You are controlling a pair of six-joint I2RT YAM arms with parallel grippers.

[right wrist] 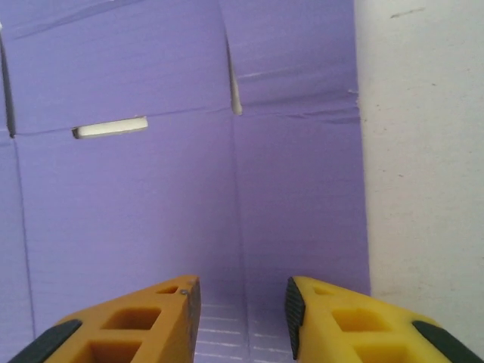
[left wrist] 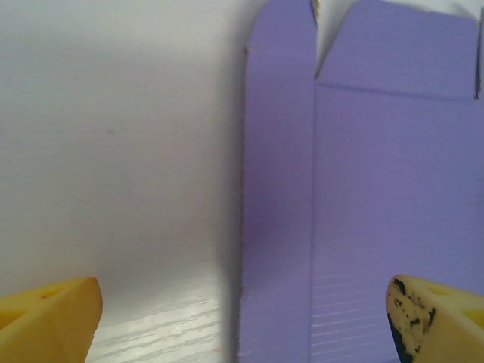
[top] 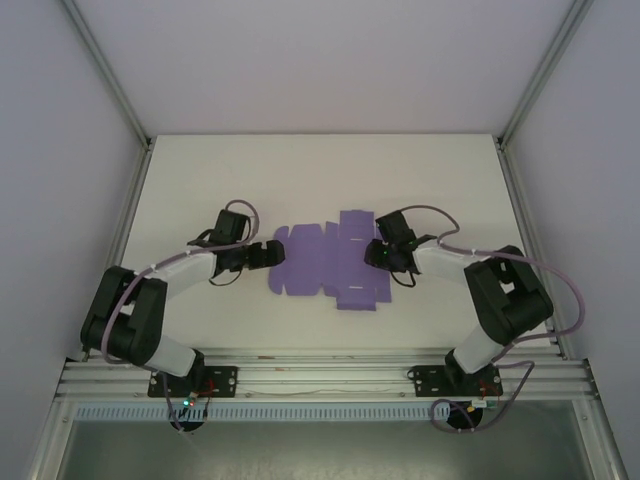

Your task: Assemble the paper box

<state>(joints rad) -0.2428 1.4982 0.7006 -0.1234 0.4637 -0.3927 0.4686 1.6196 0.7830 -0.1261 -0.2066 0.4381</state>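
The paper box (top: 320, 265) is a flat purple die-cut sheet with flaps and slits, lying on the white table between both arms. My left gripper (top: 272, 252) is at the sheet's left edge. In the left wrist view it (left wrist: 242, 329) is open wide, the sheet's (left wrist: 363, 189) edge running between its yellow fingers (left wrist: 53, 318). My right gripper (top: 378, 252) hovers over the sheet's right part. In the right wrist view it (right wrist: 242, 306) is open, a fold line of the sheet (right wrist: 151, 204) passing between its fingers (right wrist: 355, 321). Nothing is held.
The white table (top: 200, 180) is enclosed by pale walls and aluminium corner posts (top: 125, 215). A metal rail (top: 320, 375) with both arm bases runs along the near edge. Cables loop off each arm.
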